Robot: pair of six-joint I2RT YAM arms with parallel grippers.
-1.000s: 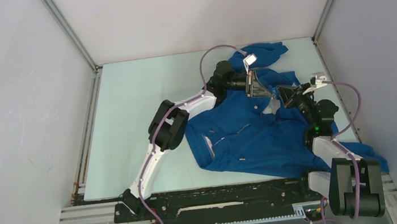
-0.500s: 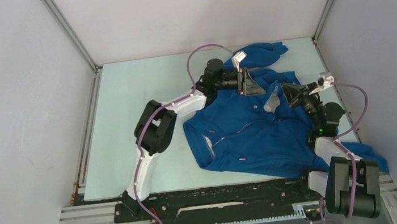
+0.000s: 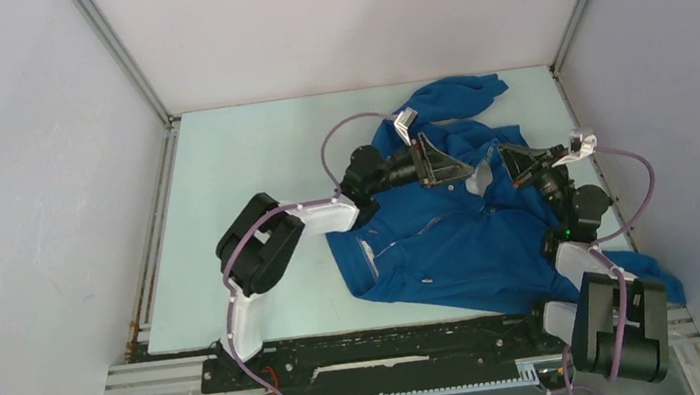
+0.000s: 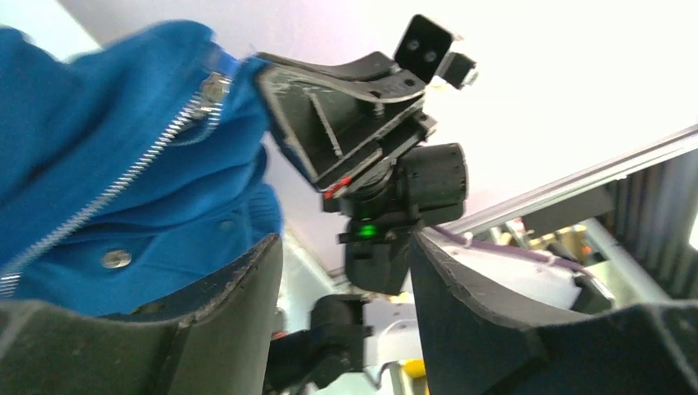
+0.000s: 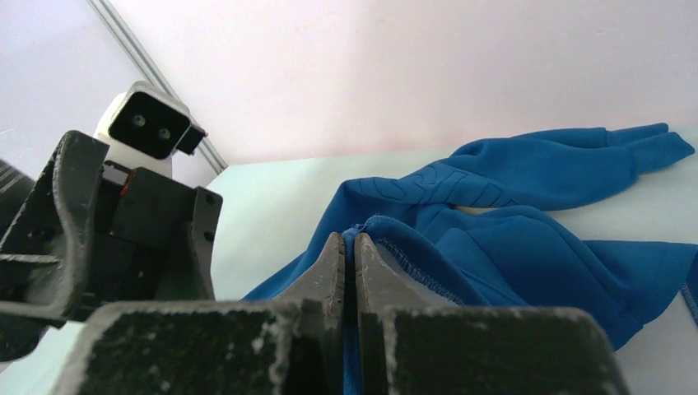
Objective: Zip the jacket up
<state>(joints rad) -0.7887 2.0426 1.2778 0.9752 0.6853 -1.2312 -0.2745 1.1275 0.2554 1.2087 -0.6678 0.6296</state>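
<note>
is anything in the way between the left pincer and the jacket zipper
Nothing visible does. The zipper lies bare just off the open left pincer. The right pincer, shut on the jacket edge, sits beside the slider, not between.

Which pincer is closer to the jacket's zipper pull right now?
The right. The right pincer is shut on the jacket edge just beside the zipper pull; the left pincer stands open, clear of the pull.

Left end effector is open! Its fingers have sprung apart, clear of the jacket collar, and the left arm swings back leftward, elbow sliding out over the tabletop.
</note>
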